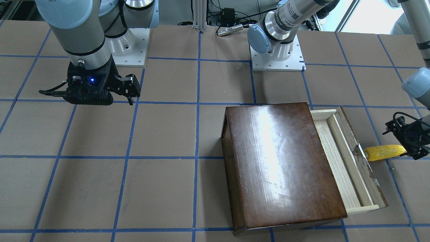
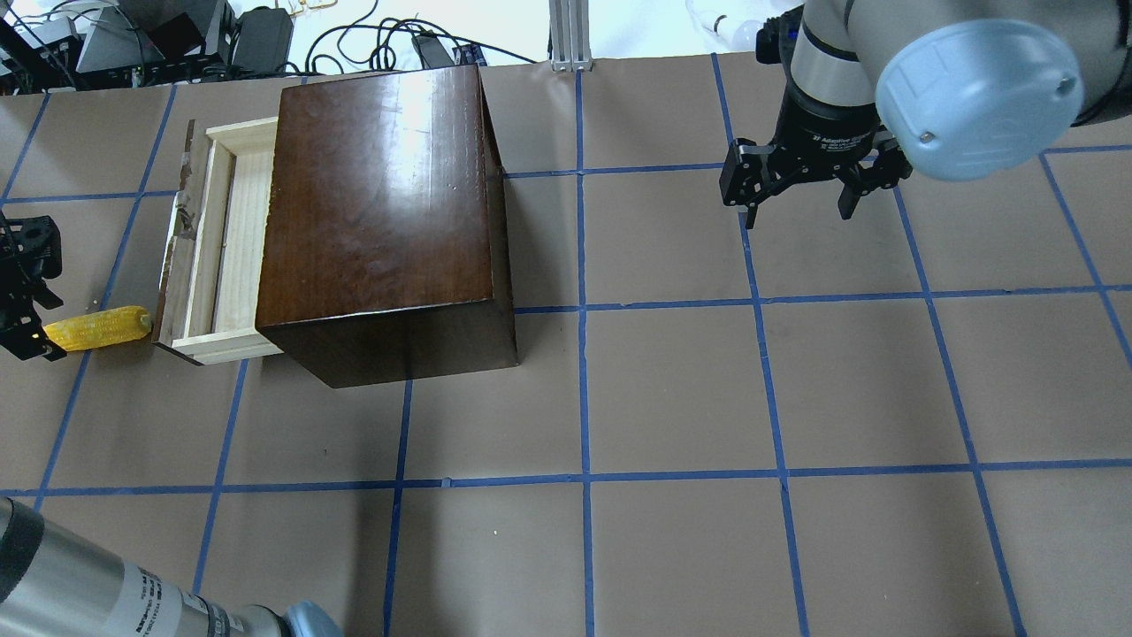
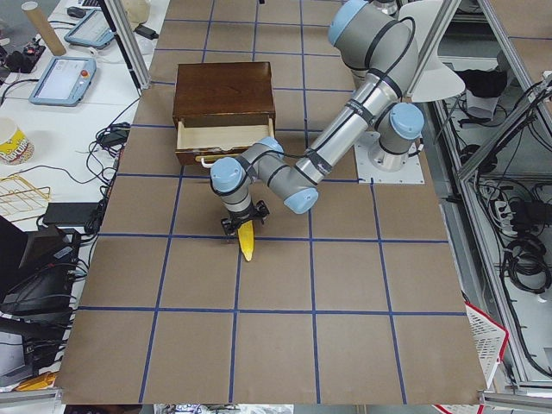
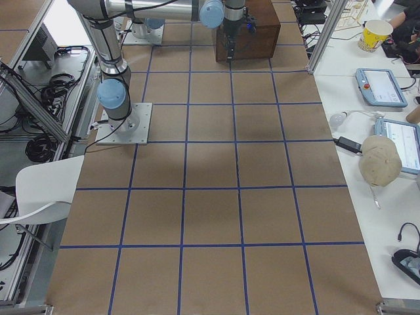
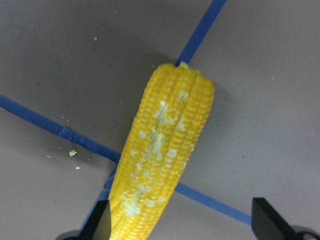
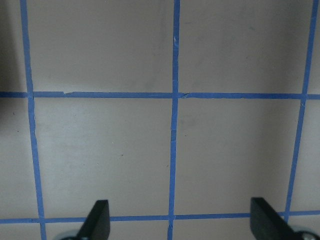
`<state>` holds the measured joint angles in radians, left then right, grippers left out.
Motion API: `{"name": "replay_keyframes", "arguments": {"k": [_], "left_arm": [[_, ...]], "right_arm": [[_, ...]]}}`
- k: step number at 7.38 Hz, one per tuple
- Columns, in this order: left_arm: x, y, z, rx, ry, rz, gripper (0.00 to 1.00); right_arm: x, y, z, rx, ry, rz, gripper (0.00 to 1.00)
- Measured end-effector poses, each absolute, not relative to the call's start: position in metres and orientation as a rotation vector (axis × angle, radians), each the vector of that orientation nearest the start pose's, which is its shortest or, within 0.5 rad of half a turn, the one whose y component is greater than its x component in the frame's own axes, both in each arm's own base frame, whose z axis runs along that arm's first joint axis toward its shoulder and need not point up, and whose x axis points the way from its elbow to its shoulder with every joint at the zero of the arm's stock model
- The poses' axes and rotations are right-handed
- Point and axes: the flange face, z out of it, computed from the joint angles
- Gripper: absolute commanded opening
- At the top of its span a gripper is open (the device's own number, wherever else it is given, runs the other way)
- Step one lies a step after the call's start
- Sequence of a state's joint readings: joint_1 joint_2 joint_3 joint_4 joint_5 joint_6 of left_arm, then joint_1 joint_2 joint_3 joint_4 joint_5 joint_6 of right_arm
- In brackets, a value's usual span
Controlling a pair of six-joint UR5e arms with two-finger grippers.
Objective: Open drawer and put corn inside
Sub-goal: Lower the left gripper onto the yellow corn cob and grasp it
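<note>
The yellow corn point(image 5: 160, 160) lies on the table beside the drawer's front panel, seen also from overhead point(image 2: 97, 327) and from the front point(image 1: 383, 152). The drawer point(image 2: 221, 239) of pale wood is pulled partly out of the dark-brown box point(image 2: 380, 195) and looks empty. My left gripper point(image 2: 31, 292) is open and low over the corn's tapered end. In the left wrist view the cob sits between the fingers point(image 5: 100, 222), close against one of them. My right gripper point(image 2: 796, 199) is open and empty, far from the box.
The brown table top point(image 2: 672, 389) is marked with a grid of blue tape. The box point(image 1: 282, 161) stands between the two arms, its open drawer point(image 1: 339, 158) facing my left gripper point(image 1: 408, 141). Cables and equipment lie beyond the far table edge point(image 2: 265, 40).
</note>
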<state>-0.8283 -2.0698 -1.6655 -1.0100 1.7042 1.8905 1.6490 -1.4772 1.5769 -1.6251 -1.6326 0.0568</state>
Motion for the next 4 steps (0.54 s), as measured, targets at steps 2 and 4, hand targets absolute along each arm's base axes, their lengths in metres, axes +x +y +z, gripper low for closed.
{"name": "replay_keyframes", "arguments": {"k": [2, 4], "left_arm": [[0.3412, -0.5324, 0.2053, 1.749, 2.583, 0.178, 1.00], [0.3426, -0.5304, 0.2009, 1.783, 2.578, 0.115, 1.00]], "right_arm": [[0.1678, -0.5135, 0.4427, -0.037, 3.205, 0.067, 1.00], [0.1678, -0.5134, 0.4427, -0.037, 3.205, 0.067, 1.00]]}}
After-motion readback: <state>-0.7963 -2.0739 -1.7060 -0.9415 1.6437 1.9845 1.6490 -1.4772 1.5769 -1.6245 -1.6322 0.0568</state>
